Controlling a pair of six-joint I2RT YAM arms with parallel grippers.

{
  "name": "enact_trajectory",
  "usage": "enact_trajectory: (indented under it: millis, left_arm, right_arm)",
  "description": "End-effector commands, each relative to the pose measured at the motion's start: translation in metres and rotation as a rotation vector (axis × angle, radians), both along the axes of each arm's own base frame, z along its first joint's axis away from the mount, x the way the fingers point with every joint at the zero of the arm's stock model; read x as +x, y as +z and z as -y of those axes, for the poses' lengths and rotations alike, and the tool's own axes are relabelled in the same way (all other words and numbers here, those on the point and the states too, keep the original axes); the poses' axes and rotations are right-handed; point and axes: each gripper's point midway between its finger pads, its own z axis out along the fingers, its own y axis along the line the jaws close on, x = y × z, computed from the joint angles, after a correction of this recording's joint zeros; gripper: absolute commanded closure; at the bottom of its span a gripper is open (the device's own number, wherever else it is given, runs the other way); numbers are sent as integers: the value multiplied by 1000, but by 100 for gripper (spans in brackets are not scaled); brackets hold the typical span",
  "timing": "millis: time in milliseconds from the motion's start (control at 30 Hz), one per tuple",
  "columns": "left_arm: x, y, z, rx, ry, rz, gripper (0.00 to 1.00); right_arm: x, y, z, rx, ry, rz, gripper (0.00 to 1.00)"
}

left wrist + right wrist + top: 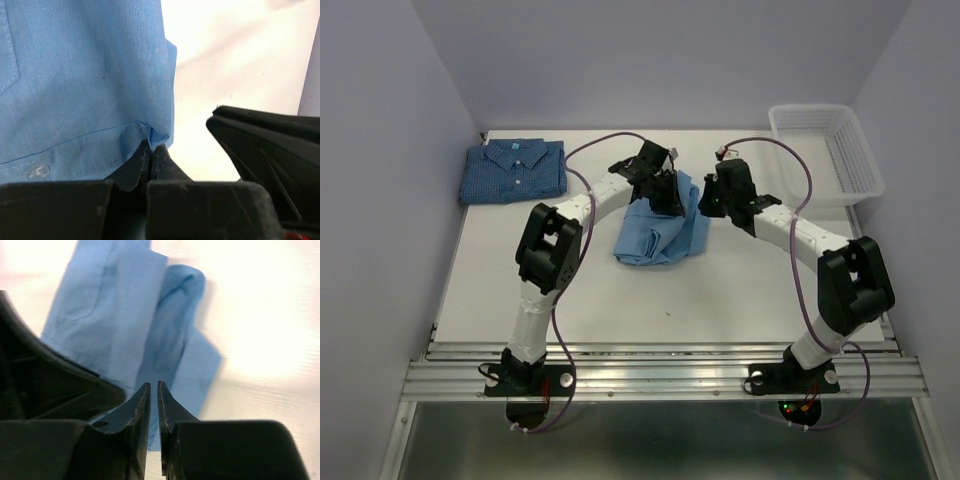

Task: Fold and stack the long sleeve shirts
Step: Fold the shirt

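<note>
Top external: the checked shirt is folded, the light-blue shirt half-folded and unstacked. Its edge is gripped by the left tool; the right tool is nearly closed, empty.

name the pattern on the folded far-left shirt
Fine darker-blue check, folded collared shirt; top external view.

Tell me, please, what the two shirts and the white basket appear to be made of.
Light blue shirt: woven cloth, matte; fine weave, stitched hem and a button show up close. Checked shirt: probably similar matte cloth, judging by collar and soft folds; weave too far to see. Basket: likely white moulded plastic, with open mesh walls.
</note>
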Motion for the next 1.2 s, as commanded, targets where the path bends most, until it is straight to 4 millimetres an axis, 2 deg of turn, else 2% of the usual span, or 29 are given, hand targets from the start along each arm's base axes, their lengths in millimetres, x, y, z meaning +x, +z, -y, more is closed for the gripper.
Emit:
enact_trajectory:
  millis: [0,133,233,367,600,833,900,933,967,1033,1133,1167]
  left_arm:
    - [3,29,7,-67,-10,53,100]
    - [4,29,9,-69,-10,53,100]
    - [2,26,14,-73,-20,45,100]
    - [-2,26,30,-92,-58,46,100]
    - [-7,23,60,-143,-127,34,100]
    - [-22,16,87,-187,-188,24,100]
    - [-21,10,88,-176,-184,14,85]
    - [-18,10,87,-163,-170,21,70]
    - [-18,7,84,-145,-162,15,61]
    - [-16,13,81,-139,-160,39,50]
    - [-13,40,82,-166,-170,103,39]
    - [-15,58,83,-193,-185,131,36]
  right_arm:
    - [-17,-46,29,-97,-83,-112,84]
    - [-16,-65,29,-102,-69,-147,85]
    - [-8,-80,26,-116,-60,-154,86]
    - [-6,-100,18,-89,-26,-194,87]
    - [-18,-121,15,-49,-2,-245,87]
    - [-26,-130,15,13,7,-272,87]
    - [-30,-133,16,13,4,-282,87]
    - [-30,-130,17,13,2,-275,87]
    - [-31,-128,18,11,-1,-271,87]
    - [-28,-118,24,12,-17,-246,86]
    - [-23,-88,32,-4,-27,-173,80]
    - [-20,-68,41,-34,-54,-134,73]
